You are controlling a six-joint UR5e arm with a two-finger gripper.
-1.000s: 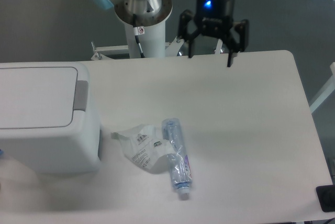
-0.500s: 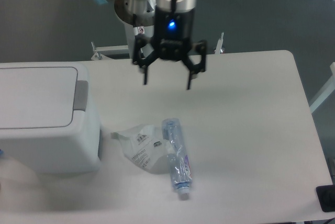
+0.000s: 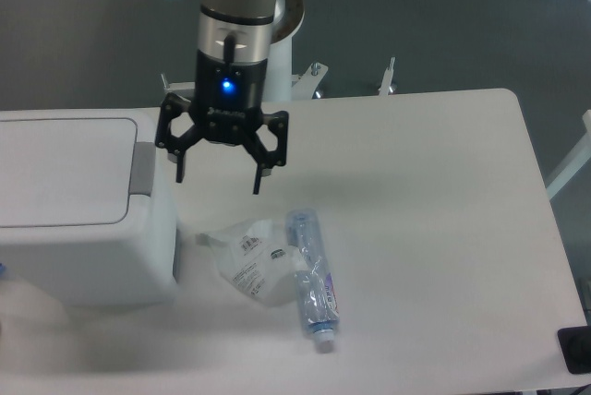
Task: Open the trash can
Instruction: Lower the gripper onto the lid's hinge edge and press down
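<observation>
Trash can [image 3: 74,220]: lid shut — contents hidden, left side cut off
Gripper [image 3: 219,178]: fingers spread wide — holding nothing

1 trash can [image 3: 78,215], 1 bottle [image 3: 311,277], 1 wrapper [image 3: 250,261], 1 table [image 3: 434,229]

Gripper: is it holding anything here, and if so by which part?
Nothing is held. The gripper is open and empty beside the trash can, clear of its grey tab.

A crumpled white printed wrapper [image 3: 249,264] lies on the white table [image 3: 434,229]. Touching it at its 3 o'clock side, a clear plastic bottle [image 3: 311,277] lies flat, cap toward 6 o'clock.
</observation>
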